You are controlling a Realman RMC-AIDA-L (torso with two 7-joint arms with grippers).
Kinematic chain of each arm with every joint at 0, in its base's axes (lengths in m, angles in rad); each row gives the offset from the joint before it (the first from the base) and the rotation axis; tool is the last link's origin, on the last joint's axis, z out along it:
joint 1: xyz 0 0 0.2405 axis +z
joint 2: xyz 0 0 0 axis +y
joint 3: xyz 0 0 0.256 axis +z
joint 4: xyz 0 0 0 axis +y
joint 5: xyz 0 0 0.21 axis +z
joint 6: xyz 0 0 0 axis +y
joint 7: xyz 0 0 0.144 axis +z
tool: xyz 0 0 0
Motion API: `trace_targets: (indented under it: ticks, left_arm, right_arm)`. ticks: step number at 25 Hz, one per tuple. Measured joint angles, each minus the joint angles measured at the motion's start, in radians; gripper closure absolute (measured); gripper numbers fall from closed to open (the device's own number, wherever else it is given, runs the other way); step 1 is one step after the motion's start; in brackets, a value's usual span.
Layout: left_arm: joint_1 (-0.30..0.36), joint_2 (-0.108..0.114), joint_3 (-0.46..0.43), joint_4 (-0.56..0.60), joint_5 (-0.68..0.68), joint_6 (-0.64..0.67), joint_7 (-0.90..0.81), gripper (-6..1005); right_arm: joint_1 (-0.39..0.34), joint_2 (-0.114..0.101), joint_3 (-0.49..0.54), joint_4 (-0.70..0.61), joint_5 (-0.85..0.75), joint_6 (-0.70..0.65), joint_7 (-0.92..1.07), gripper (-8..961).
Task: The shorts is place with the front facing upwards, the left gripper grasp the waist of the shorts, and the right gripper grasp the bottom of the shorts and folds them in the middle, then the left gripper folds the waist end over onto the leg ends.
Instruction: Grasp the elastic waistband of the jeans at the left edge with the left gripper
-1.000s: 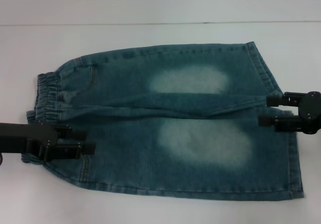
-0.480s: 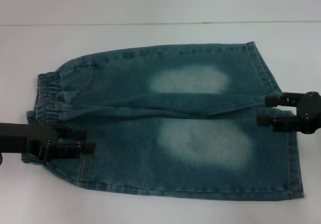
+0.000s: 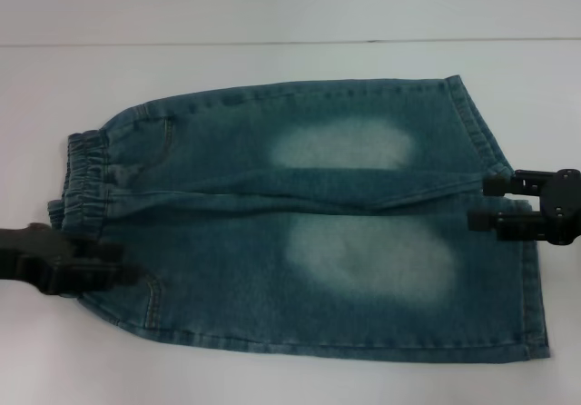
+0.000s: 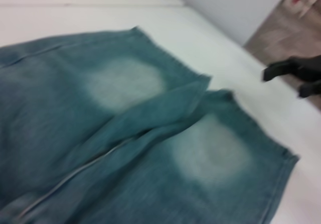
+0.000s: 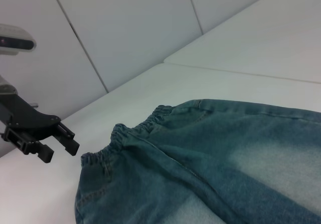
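The shorts [image 3: 345,242] lie flat on the white table, pale thigh patches facing up. The waist of the shorts [image 3: 86,173] points to my left and the bottom of the shorts [image 3: 536,305] to my right. My left gripper [image 3: 127,264] hovers at the near end of the waist. In the right wrist view the left gripper [image 5: 62,143] stands open just off the ruched band [image 5: 135,128], holding nothing. My right gripper [image 3: 479,202] is open at the hems where the two legs meet, one finger to each side of the split. The left wrist view shows both legs [image 4: 125,133] and the right gripper [image 4: 283,78] beyond them.
The white table [image 3: 272,69] extends past the shorts on all sides, with a seam along its far part. A pale panelled wall [image 5: 125,28] rises behind it. Brown floor [image 4: 281,38] shows past the table's edge.
My left gripper has drawn back to the left, from over the hip of the near leg to the edge of the waist. The right gripper and the shorts have barely moved.
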Motion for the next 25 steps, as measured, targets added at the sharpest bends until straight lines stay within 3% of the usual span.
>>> trace_targets:
  ticks: [12, 25]
  left_arm:
    - [0.034, 0.012, -0.120, 0.069, 0.154, -0.040, -0.007, 453]
    - [0.049, 0.003, -0.116, 0.071, 0.212, -0.172, -0.004, 459]
  right_arm:
    - [0.010, 0.000, 0.000, 0.000, -0.003, -0.004, -0.007, 133]
    - [0.025, 0.003, -0.001, 0.001, 0.000, -0.004, -0.008, 134]
